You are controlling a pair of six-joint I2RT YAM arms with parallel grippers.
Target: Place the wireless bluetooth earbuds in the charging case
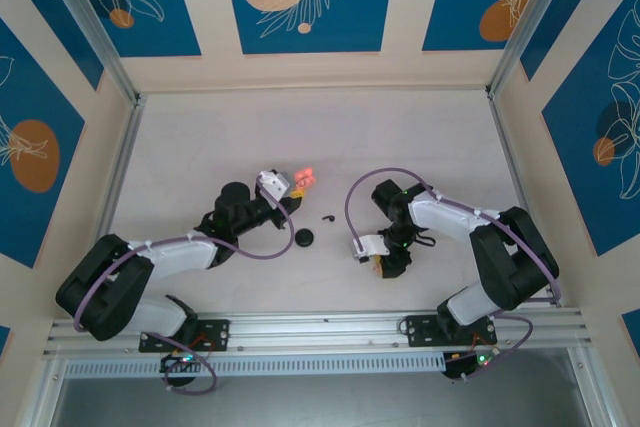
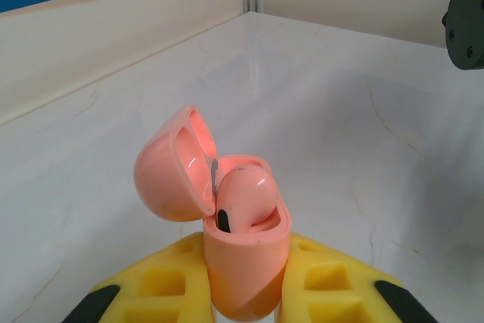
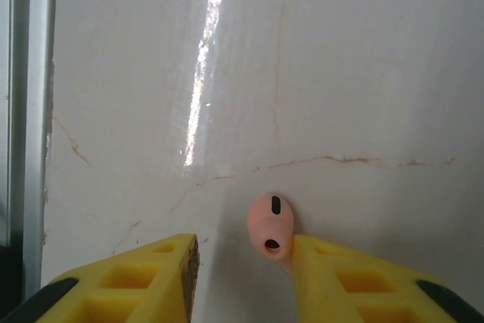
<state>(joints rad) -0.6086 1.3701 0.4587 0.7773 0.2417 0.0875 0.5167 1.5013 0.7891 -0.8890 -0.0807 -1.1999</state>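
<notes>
My left gripper [image 1: 288,185] is shut on the pink charging case [image 2: 246,262], which stands upright between the yellow fingers [image 2: 333,281]. The case's lid [image 2: 170,175] is hinged open to the left, and one pale pink earbud [image 2: 242,198] sits inside it. From above, the case [image 1: 304,177] shows near the table's middle. My right gripper [image 3: 246,251] is open and low over the table. A second pink earbud [image 3: 270,225] lies on the surface against the inner side of its right finger [image 3: 333,277], with a gap to the left finger [image 3: 162,270]. A tiny black comma-shaped bud [image 1: 328,217] lies between the arms.
A rounder black piece [image 1: 304,237] lies on the table just left of the black bud. The metal rail [image 3: 23,111] at the table's near edge runs close beside my right gripper [image 1: 378,265]. A dark part of the right arm [image 2: 465,20] shows beyond the case.
</notes>
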